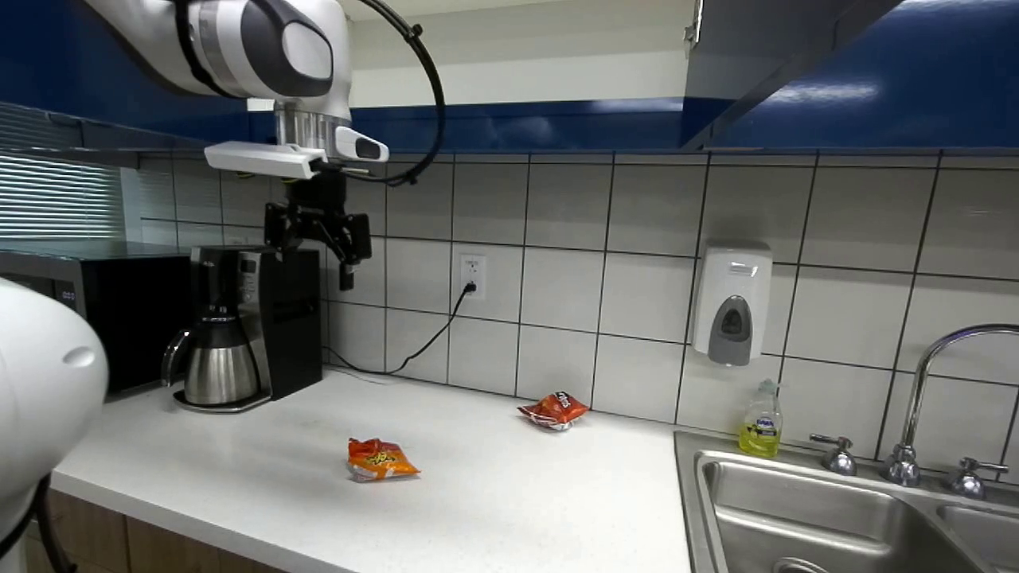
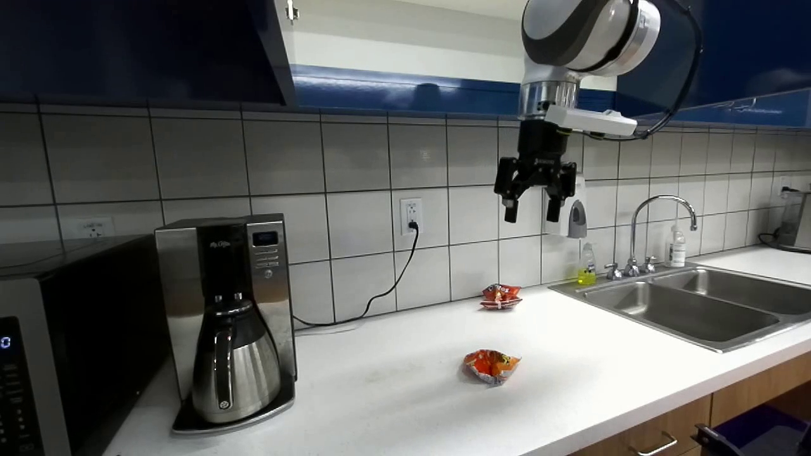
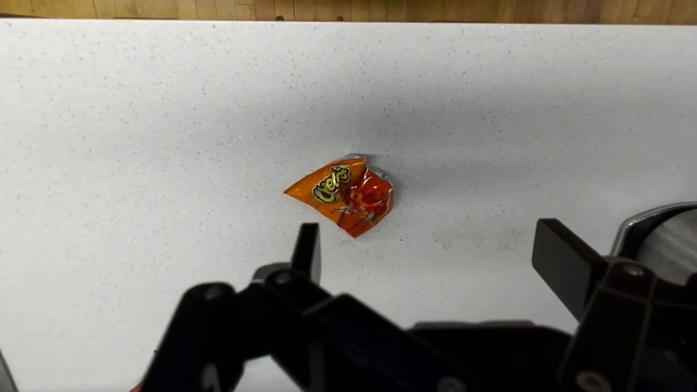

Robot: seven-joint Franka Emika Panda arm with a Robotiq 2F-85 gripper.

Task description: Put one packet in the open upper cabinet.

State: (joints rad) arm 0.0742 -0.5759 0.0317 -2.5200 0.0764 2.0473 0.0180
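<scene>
My gripper (image 3: 427, 261) hangs with fingers spread wide. Lower down, the crinkled orange packet (image 3: 338, 197) lies on the white counter (image 3: 163, 136). Farther back, the redder packet (image 1: 556, 411) sits by the tiled wall (image 1: 493, 350); I can't tell whether they touch. Above, the open upper cabinet (image 1: 517, 126) shows its white interior.

The sink (image 2: 690, 313), coffee maker (image 2: 247, 354), tiled wall (image 2: 355, 155) and open upper cabinet (image 2: 380, 82) show this is a kitchen.

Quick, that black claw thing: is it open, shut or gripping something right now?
Gripper: open, holding nothing; the orange packet lies on the counter.
</scene>
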